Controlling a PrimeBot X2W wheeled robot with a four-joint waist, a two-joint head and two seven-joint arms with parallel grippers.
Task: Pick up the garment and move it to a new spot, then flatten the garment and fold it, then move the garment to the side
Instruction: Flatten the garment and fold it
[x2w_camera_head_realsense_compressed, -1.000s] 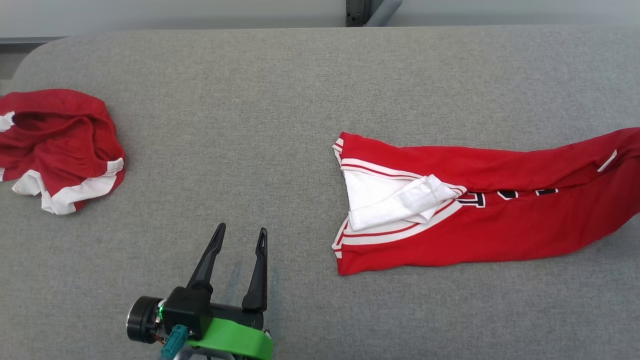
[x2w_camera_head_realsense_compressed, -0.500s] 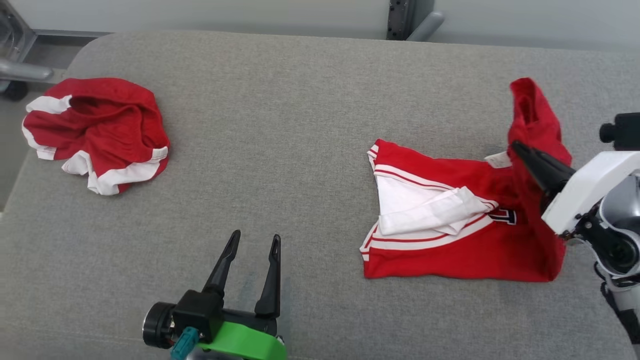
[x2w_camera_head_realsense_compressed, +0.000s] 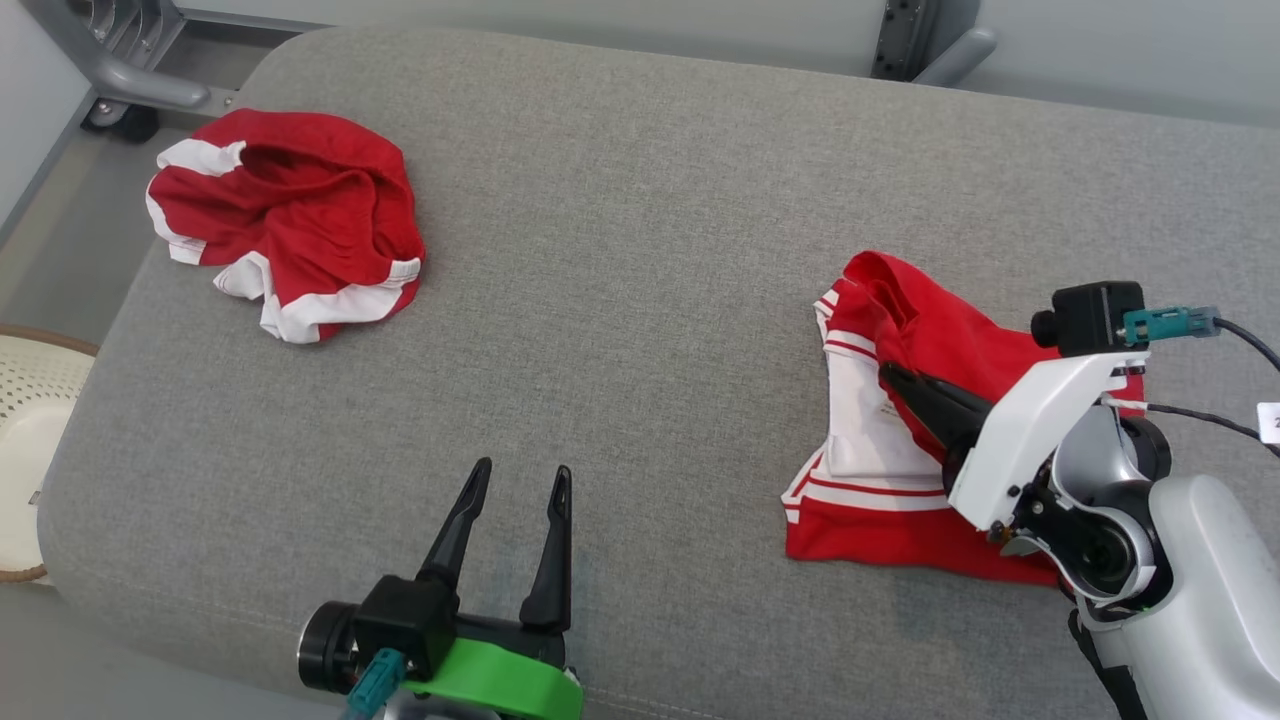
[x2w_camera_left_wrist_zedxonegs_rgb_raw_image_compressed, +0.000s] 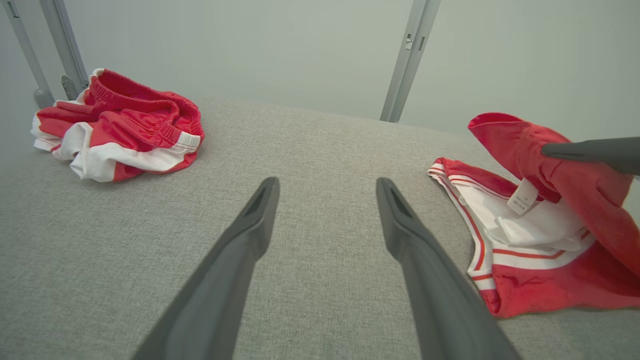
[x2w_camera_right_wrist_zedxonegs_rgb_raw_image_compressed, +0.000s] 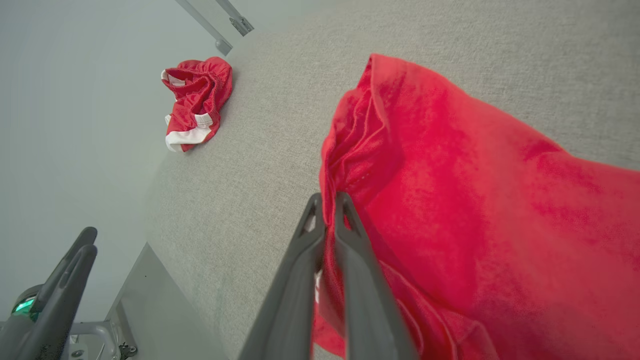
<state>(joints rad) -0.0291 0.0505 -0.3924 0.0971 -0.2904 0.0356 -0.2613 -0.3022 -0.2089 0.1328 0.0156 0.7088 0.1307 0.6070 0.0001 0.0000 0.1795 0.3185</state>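
Note:
The garment (x2w_camera_head_realsense_compressed: 900, 525) is a red jersey with white trim lying at the right of the grey padded table (x2w_camera_head_realsense_compressed: 620, 250). Its right part is lifted and doubled over leftward onto the rest. My right gripper (x2w_camera_head_realsense_compressed: 890, 373) is shut on that raised red fold, pinching the cloth (x2w_camera_right_wrist_zedxonegs_rgb_raw_image_compressed: 450, 200) between its fingertips (x2w_camera_right_wrist_zedxonegs_rgb_raw_image_compressed: 328, 197). In the left wrist view the held fold (x2w_camera_left_wrist_zedxonegs_rgb_raw_image_compressed: 510, 137) hangs above the white collar area, the right finger (x2w_camera_left_wrist_zedxonegs_rgb_raw_image_compressed: 590, 150) reaching in from the right. My left gripper (x2w_camera_head_realsense_compressed: 523, 470) stands open over bare table near the front edge, well left of the garment, with nothing between its fingers (x2w_camera_left_wrist_zedxonegs_rgb_raw_image_compressed: 326, 182).
A second crumpled red-and-white garment (x2w_camera_head_realsense_compressed: 300, 220) lies at the table's far left corner. A pale perforated basket (x2w_camera_head_realsense_compressed: 25, 420) sits on the floor off the left edge. Metal frame legs (x2w_camera_head_realsense_compressed: 130, 75) stand behind the table.
The head camera has swung, shifting the whole picture. My right gripper has carried the garment's right end up and leftward over the rest, shortening it. The left gripper stays open in place.

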